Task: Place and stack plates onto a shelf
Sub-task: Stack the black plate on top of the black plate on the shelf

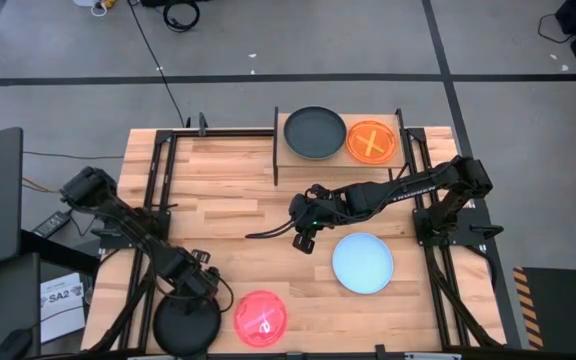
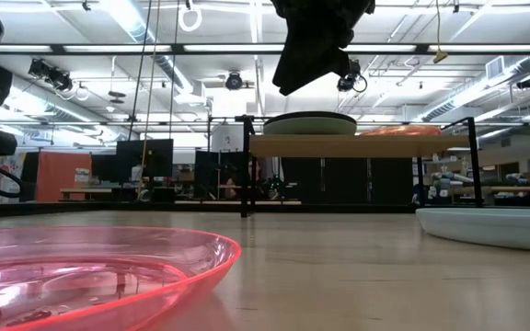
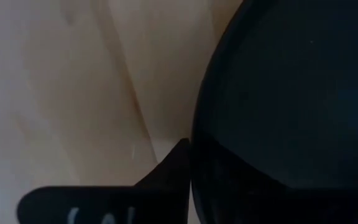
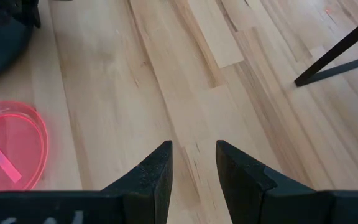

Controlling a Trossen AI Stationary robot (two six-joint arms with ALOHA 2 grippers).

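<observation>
You see a light wood counter (image 1: 238,190) on a grey floor, with a big room full of lights and desks behind it. The shelf (image 1: 338,160) stands at the top middle of the high view. On it lie flat a dark plate (image 1: 315,133) and, just to its right, an orange plate (image 1: 372,141). A light blue plate (image 1: 362,263) lies flat at the lower right. A red plate (image 1: 260,318) lies at the bottom middle, with a black plate (image 1: 186,325) just to its left. Your left pincer (image 1: 196,290) is at the black plate's rim; you cannot tell if it grips yet. Your right pincer (image 4: 193,163) hangs partly open and empty over the middle.
</observation>
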